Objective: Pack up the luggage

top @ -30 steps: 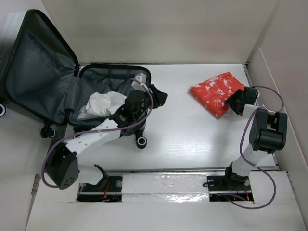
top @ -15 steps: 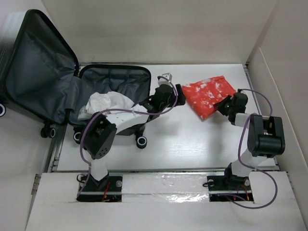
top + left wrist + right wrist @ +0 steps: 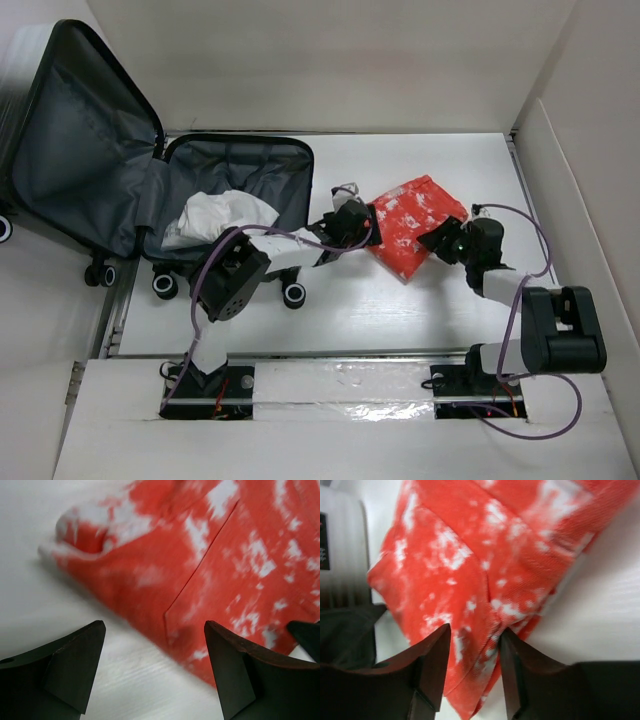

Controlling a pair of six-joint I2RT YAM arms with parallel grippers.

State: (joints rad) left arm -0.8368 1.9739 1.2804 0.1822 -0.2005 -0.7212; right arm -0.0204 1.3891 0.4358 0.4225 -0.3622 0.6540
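Observation:
The luggage (image 3: 120, 190) lies open at the left of the table, its dark grey lining showing, with a white garment (image 3: 220, 218) inside the lower half. A folded red cloth with white blotches (image 3: 412, 222) lies on the table to its right; it fills the left wrist view (image 3: 210, 560) and the right wrist view (image 3: 485, 560). My left gripper (image 3: 358, 222) is open at the cloth's left edge, with bare table between its fingers (image 3: 75, 665). My right gripper (image 3: 440, 242) is opening at the cloth's right edge, the fabric between its fingers (image 3: 432, 665).
White walls enclose the table at the back and right (image 3: 570, 150). The suitcase's black caster wheels (image 3: 293, 294) stand at its near side. The arm bases sit on a taped rail (image 3: 340, 385) at the near edge.
My right gripper has dragged the red cloth left and nearer across the table. My left gripper has come down to the cloth's left edge.

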